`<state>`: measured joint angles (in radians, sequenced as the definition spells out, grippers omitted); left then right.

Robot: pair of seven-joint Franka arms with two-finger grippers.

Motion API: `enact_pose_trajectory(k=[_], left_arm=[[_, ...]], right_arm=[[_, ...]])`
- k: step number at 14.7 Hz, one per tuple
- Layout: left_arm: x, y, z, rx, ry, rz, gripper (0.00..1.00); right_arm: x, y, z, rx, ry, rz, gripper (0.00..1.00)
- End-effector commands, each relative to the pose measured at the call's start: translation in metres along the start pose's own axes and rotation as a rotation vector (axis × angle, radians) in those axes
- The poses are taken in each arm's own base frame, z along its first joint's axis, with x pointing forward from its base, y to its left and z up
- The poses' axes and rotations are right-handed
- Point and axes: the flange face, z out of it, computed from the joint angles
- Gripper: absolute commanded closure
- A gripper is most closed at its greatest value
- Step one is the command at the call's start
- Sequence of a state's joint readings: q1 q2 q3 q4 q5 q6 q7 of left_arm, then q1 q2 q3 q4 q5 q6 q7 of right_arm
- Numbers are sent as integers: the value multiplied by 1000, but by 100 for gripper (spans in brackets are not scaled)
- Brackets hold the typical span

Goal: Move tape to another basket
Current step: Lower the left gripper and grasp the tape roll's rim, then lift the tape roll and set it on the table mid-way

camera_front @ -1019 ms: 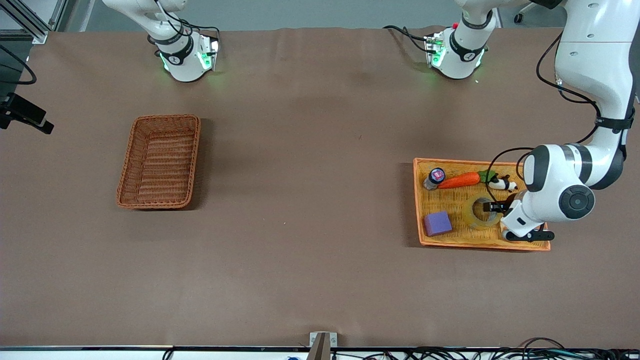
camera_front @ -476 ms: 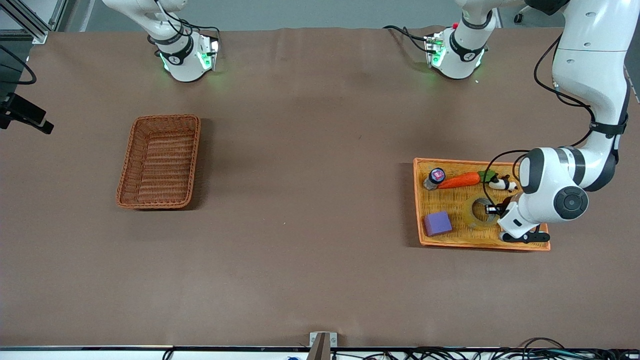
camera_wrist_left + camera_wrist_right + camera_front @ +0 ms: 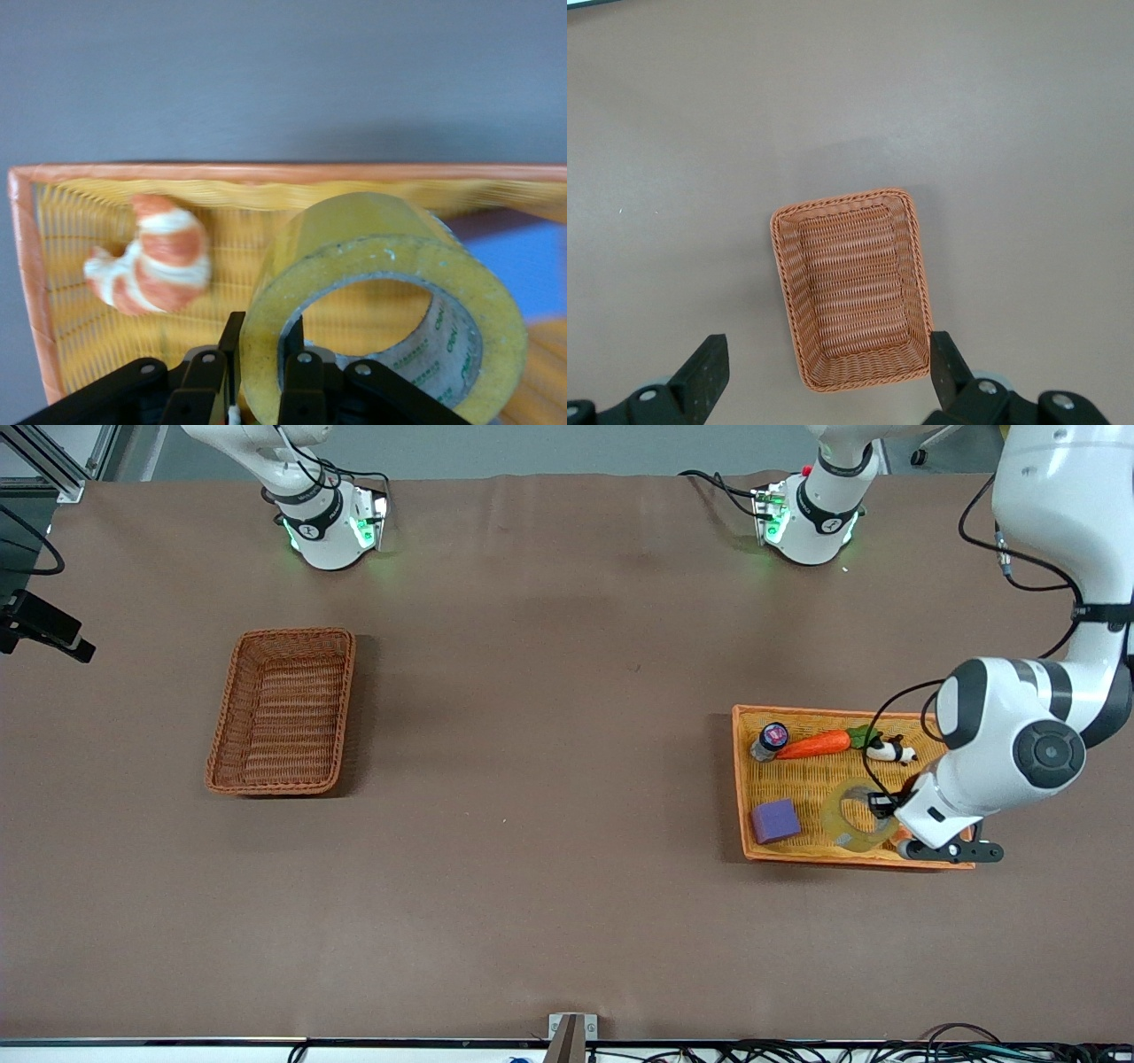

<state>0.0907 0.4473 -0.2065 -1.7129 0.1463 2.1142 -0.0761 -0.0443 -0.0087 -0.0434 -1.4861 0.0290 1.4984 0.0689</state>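
The left gripper (image 3: 257,376) has its fingers (image 3: 297,376) clamped on the tape's (image 3: 856,817) wall, the roll tipped up over the tray (image 3: 802,782); the carry to the basket (image 3: 282,710) remains. The tape is translucent yellow with a grey core. The right gripper (image 3: 824,376) waits spread wide above the basket.

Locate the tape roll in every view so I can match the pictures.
Front view: the tape is held tilted by the left gripper over the yellow-orange tray.
Left wrist view: the tape fills the foreground, its wall pinched between the fingers.
Right wrist view: not in it; only the reddish-brown basket shows.
Shared landmark: the tray rim.
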Motion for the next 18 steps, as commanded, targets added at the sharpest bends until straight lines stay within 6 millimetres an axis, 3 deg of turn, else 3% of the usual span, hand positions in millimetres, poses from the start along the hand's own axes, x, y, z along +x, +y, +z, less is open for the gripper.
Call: enact_pose_trajectory(k=[1,3,5,6,8,9,11,14,17,18], left_arm=[[-3,67,-41,-15,6,100,100],[-9,126,-54,-39,5,130,100],[-16,192,-46,-51,-8,87,99],[-22,236,-43,-57,-8,101,99],[-36,320,-22,-78,-32,76,99],[-39,352,-11,-85,-38,36,99],[-69,418,25,-78,-78,0,99],[-100,476,62,-100,-85,-13,99],[-116,496,83,-82,-84,-25,95],[-119,500,89,-74,-82,-29,84]], right_arm=[[1,4,1,18,-2,0,0],[1,4,1,18,-2,0,0],[1,3,1,18,-2,-1,0],[1,3,1,18,-2,-3,0],[1,3,1,18,-3,-1,0],[1,3,1,18,-3,-1,0],[1,3,1,18,-3,-1,0],[1,3,2,18,-3,-3,0],[1,3,2,18,-2,-1,0],[1,4,2,18,0,0,0]])
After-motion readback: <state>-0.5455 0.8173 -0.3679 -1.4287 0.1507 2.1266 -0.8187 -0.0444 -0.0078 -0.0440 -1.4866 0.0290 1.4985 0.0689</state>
